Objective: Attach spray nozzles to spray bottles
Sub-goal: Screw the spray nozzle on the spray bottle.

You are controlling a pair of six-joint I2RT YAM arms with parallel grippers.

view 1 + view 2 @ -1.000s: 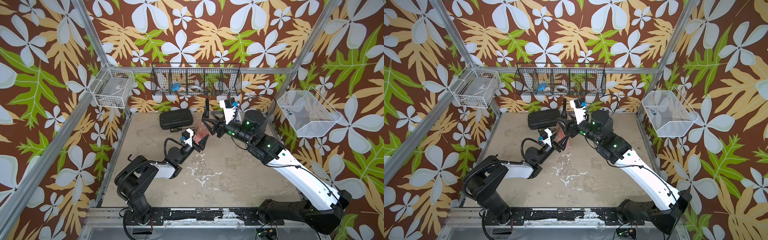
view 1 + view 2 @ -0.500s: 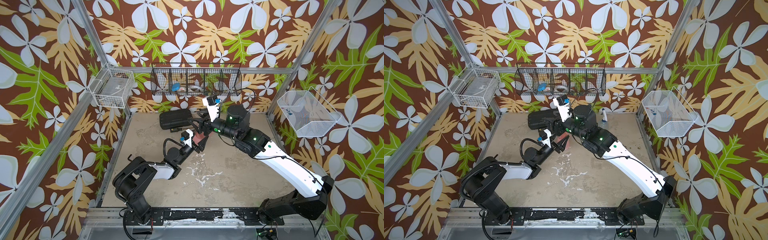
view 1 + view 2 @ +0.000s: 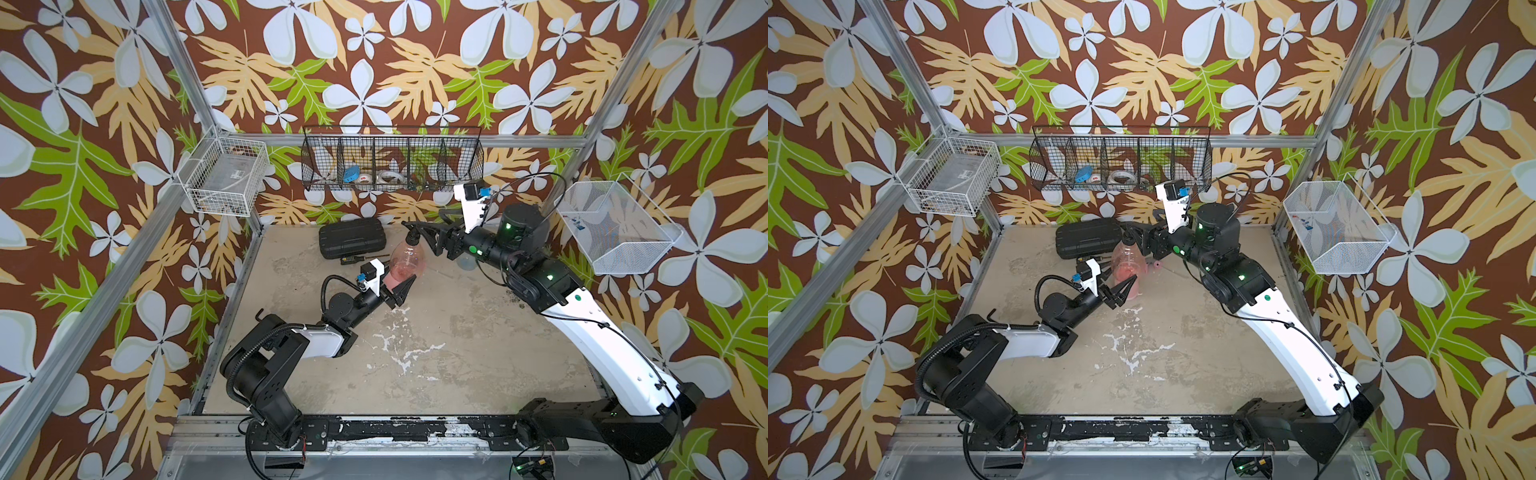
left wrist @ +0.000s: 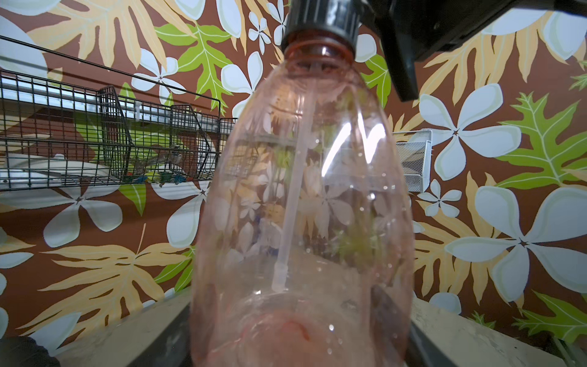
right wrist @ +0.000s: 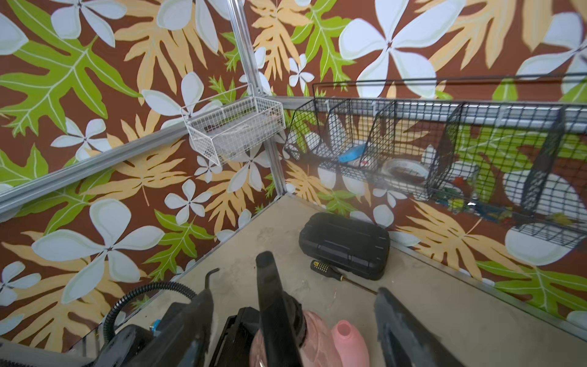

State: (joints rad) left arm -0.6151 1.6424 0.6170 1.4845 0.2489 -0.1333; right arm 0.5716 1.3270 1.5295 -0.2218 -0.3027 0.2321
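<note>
We saw left gripper (image 3: 398,284) clamping the orange bottle (image 4: 301,206) steady for capping; right gripper (image 5: 293,295) was wide around black nozzle (image 4: 320,19).

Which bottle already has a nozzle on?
The translucent orange-red bottle held in the left gripper: a black nozzle caps its neck, dip tube inside. The pink bottle on the table has a bare neck.

Bright even light, glare on bottle (image 4: 301,206)
</note>
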